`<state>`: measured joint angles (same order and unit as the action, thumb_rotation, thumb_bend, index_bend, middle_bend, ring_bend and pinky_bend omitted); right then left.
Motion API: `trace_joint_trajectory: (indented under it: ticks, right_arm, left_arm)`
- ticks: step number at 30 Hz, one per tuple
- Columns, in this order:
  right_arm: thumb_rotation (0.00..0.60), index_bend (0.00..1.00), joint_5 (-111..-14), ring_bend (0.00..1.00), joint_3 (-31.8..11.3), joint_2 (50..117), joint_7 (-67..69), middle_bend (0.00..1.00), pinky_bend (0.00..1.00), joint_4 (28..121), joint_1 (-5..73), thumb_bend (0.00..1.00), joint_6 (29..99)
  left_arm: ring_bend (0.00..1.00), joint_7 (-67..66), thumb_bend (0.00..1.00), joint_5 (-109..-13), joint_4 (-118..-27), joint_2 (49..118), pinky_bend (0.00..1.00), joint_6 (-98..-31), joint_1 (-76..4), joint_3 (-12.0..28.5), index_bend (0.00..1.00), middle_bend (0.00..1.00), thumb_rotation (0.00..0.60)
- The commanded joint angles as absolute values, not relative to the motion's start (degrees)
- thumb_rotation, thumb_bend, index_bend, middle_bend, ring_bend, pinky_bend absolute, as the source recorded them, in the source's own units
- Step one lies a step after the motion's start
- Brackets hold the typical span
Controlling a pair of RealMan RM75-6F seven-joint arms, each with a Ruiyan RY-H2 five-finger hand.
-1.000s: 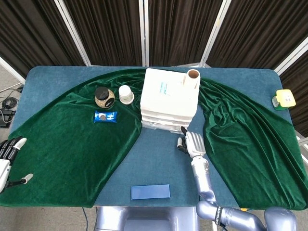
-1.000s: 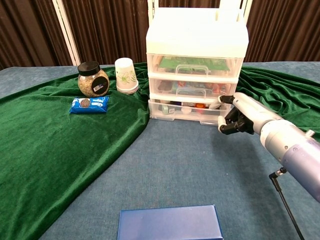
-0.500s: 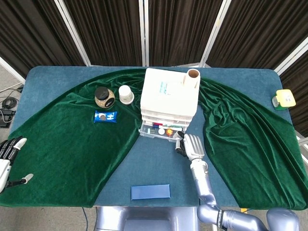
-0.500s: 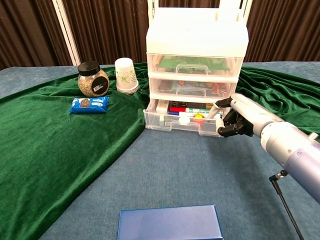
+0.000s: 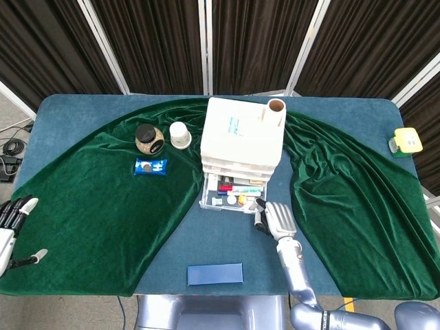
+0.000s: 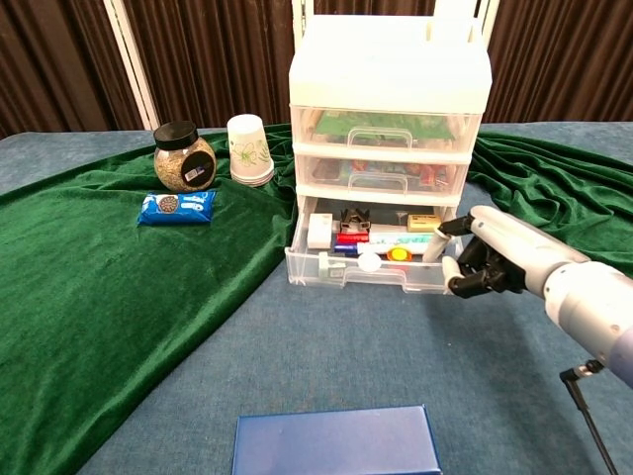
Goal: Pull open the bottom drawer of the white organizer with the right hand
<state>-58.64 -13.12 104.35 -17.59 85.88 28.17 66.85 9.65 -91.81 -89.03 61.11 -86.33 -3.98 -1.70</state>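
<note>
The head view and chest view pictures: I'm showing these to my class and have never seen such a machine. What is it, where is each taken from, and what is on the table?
A two-armed robot with human-like hands carries both cameras: one looks down from its head, the other forward from its chest. On the table stands a white organizer whose bottom drawer is pulled out, showing small items. The right hand curls at the drawer's front right corner. The left hand rests at the table's edge, holding nothing. Nearby lie a jar, a paper cup, a cookie packet and a blue box.
</note>
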Motion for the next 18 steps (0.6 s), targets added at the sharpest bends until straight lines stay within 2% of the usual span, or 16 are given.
trace_joint_trajectory:
  ticks: [1, 3, 7, 10, 18]
  right_arm:
    - [0.600, 0.49, -59.4, 0.98, -12.5, 103.9, -17.5, 0.92, 0.90, 86.8, 27.5, 0.61, 67.6]
    - [0.600, 0.45, -59.6, 0.98, -12.3, 103.8, -17.4, 0.92, 0.90, 87.0, 27.4, 0.61, 67.9]
    - [0.600, 0.25, -60.0, 0.96, -12.3, 103.6, -16.8, 0.90, 0.90, 87.0, 27.2, 0.57, 67.8]
    - [0.600, 0.14, -60.6, 0.95, -12.3, 103.3, -16.4, 0.88, 0.89, 86.9, 27.2, 0.54, 67.8]
    - [0.600, 0.09, -64.4, 0.91, -11.1, 98.9, -16.2, 0.83, 0.86, 90.8, 25.3, 0.51, 71.2]
  left_arm:
    - [0.00, 9.6, 0.11, -91.9, -89.1, 61.1, 0.00, -86.5, -3.9, -1.8, 0.00, 0.00, 0.600]
    - [0.00, 9.6, 0.11, -92.0, -89.1, 61.1, 0.00, -86.6, -3.9, -1.8, 0.00, 0.00, 0.600]
    - [0.00, 9.7, 0.11, -92.1, -89.1, 61.0, 0.00, -86.7, -3.8, -1.8, 0.00, 0.00, 0.600]
    - [0.00, 9.7, 0.11, -92.0, -89.1, 61.1, 0.00, -86.7, -3.8, -1.7, 0.00, 0.00, 0.600]
    - [0.00, 9.8, 0.12, -91.3, -88.6, 61.1, 0.00, -86.6, -3.8, -1.5, 0.00, 0.00, 0.600]
